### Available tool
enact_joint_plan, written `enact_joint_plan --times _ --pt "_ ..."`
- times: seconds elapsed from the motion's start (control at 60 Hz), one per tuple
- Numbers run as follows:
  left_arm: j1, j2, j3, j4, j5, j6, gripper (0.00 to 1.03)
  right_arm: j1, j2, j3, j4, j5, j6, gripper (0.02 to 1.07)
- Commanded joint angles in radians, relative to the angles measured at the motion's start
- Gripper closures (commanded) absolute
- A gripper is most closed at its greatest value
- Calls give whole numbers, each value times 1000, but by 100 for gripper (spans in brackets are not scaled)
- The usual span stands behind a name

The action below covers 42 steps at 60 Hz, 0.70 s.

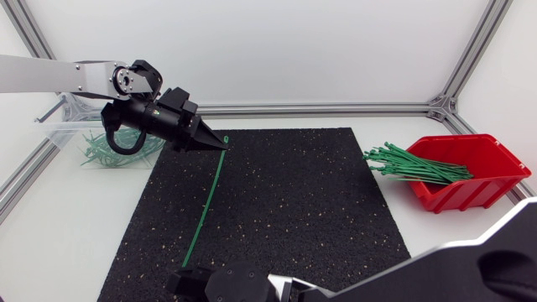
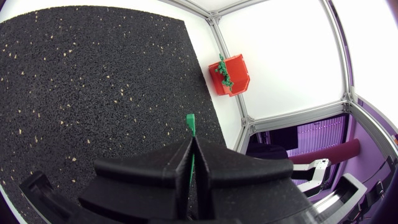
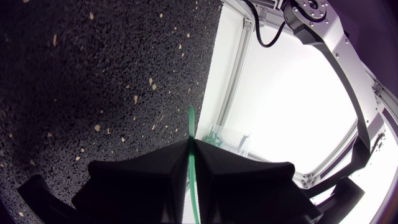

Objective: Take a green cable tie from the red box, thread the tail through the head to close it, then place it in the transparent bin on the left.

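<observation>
The left claw (image 1: pixel 220 143) and right claw (image 1: pixel 183 273) are each clamping one end of the thin green plastic cable tie (image 1: pixel 207 201), which is spanning the black speckled mat (image 1: pixel 285 201). Threading is seemingly beginning, and the next move is calling for bending tail toward head.

Black speckled mat (image 1: pixel 277 210) on white table (image 1: pixel 50 243), alu frame rails (image 1: pixel 336 108).

On the mat (image 1: pixel 294 201), the cable tie (image 1: pixel 207 201) stretches from left tool (image 1: pixel 225 143) to right tool (image 1: pixel 179 278).
</observation>
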Motion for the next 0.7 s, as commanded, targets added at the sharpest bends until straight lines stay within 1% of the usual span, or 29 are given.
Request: enact_joint_plan --times 0.0,0.117,0.2,0.317,0.383,0.5,0.6,0.683 --pt "1 10 20 -13 -5 6 100 12 25 4 20 4 -22 101" --pt "1 3 9 -13 -4 19 100 8 20 24 20 12 -11 101" --pt "6 -9 -3 -13 -4 40 100 5 4 38 16 13 29 101" --pt "18 -26 -29 -11 0 71 100 -9 -18 53 2 29 104 102" --pt "26 -35 -42 -11 3 88 100 -20 -41 70 -44 43 184 102" --pt "29 -56 -63 -10 6 112 100 -41 -98 93 -171 61 354 102" --pt "35 -86 -85 7 12 123 100 -77 -159 161 -415 59 604 102" --pt "35 -107 -112 41 13 121 100 -116 -188 201 -558 24 757 101"
